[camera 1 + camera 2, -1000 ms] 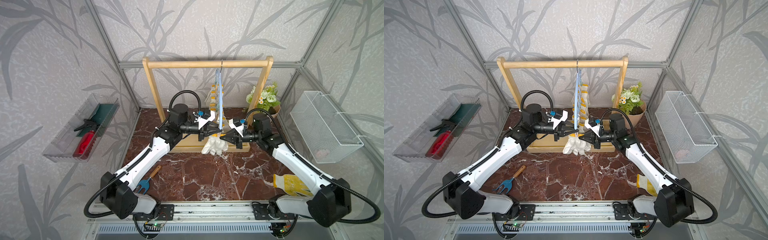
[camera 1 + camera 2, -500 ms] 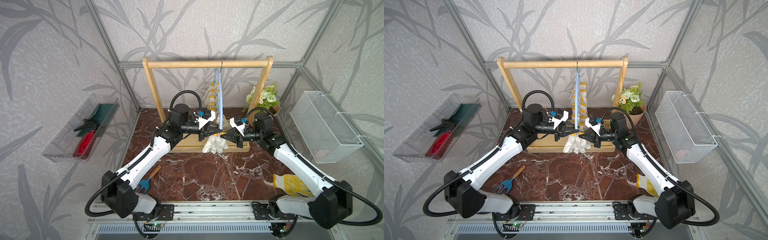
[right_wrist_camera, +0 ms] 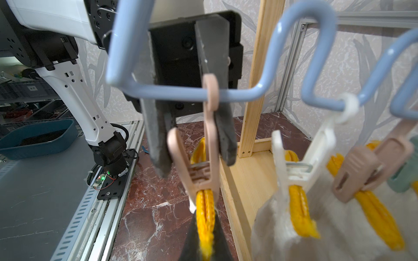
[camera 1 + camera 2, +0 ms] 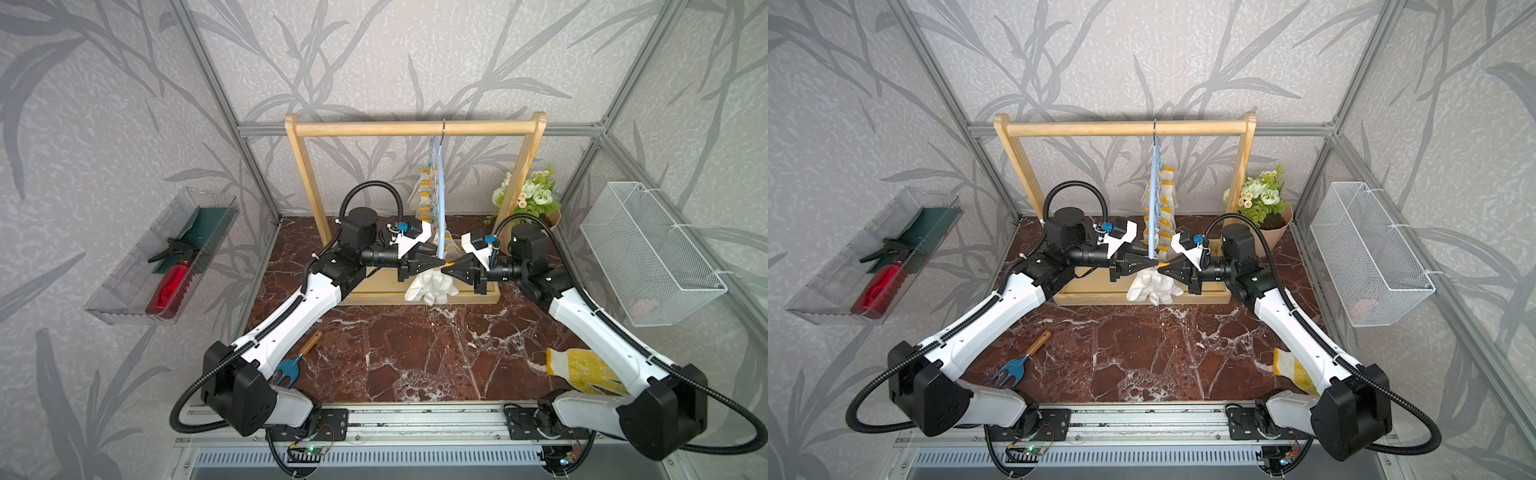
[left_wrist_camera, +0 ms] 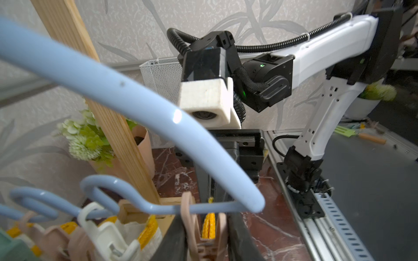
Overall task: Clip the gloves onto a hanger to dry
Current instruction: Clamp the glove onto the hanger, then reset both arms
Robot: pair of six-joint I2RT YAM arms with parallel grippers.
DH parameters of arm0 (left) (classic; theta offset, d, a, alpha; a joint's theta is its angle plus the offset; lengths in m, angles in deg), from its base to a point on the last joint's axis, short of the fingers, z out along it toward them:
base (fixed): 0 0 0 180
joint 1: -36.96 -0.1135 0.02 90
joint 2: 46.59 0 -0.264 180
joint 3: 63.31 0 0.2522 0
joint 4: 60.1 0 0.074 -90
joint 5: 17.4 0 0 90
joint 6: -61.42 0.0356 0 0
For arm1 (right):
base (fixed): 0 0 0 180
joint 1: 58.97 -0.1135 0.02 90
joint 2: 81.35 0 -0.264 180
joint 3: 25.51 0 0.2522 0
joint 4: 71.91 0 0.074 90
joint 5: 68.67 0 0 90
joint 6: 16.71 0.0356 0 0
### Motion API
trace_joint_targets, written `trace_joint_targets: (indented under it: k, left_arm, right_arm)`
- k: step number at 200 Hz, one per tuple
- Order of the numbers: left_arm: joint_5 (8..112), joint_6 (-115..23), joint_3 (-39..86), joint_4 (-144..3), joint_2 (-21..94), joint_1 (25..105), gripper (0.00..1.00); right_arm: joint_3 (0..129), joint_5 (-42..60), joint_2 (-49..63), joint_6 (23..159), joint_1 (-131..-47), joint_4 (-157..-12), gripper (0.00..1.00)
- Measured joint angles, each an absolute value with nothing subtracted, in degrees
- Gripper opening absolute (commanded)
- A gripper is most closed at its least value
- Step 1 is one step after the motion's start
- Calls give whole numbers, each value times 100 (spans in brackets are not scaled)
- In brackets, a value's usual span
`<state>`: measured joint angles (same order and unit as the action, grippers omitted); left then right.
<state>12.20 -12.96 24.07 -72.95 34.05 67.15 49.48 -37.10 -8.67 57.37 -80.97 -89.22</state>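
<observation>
A light blue hanger (image 4: 439, 199) (image 4: 1154, 199) hangs from the wooden rack. A white glove (image 4: 432, 286) (image 4: 1152, 286) dangles below its near end. A pink clip (image 3: 203, 176) (image 5: 192, 217) on the hanger's bar (image 3: 172, 92) bites the glove's yellow cuff. My left gripper (image 4: 436, 262) (image 5: 205, 217) (image 3: 194, 158) stands open, its fingers on either side of the clip's handles. My right gripper (image 4: 444, 268) (image 3: 204, 230) is shut on the yellow cuff just under the clip. Other white gloves (image 3: 339, 221) (image 4: 419, 195) hang clipped further along the hanger.
The wooden rack (image 4: 411, 128) stands at the back of the marble table. A flower pot (image 4: 528, 199) sits by its right post. A yellow-patterned glove (image 4: 582, 370) and a blue garden fork (image 4: 295, 361) lie on the table. A wire basket (image 4: 648, 253) and a clear tray (image 4: 166, 257) hang on the walls.
My left gripper's jaws have widened around the pink clip. Both arms have stayed almost where they were, and the glove hangs a little higher than a second ago.
</observation>
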Motion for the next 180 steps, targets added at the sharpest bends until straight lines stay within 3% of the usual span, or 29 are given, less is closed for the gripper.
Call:
trace_joint_targets:
  k: [29, 60, 83, 151, 180]
  left_arm:
    - [1406, -1353, 2294, -7197, 3333, 6715, 51]
    - [1662, -1359, 2163, -7158, 3208, 6715, 62]
    - [1968, -1405, 1937, -7086, 2996, 6682, 68]
    - [4208, -2133, 436, -6592, 1991, 6151, 87]
    - [5274, -2535, -421, -6454, 1584, 5633, 96]
  right_arm:
    - [4946, -3638, -886, 5805, -8097, -8830, 15]
    - [4867, -3448, -928, 5905, -8097, -8710, 47]
    - [4681, -3109, -1020, 5999, -8075, -8675, 62]
    - [3411, -1559, -2071, 6832, -7441, -8515, 90]
    - [2791, -1063, -2368, 7411, -6901, -8153, 92]
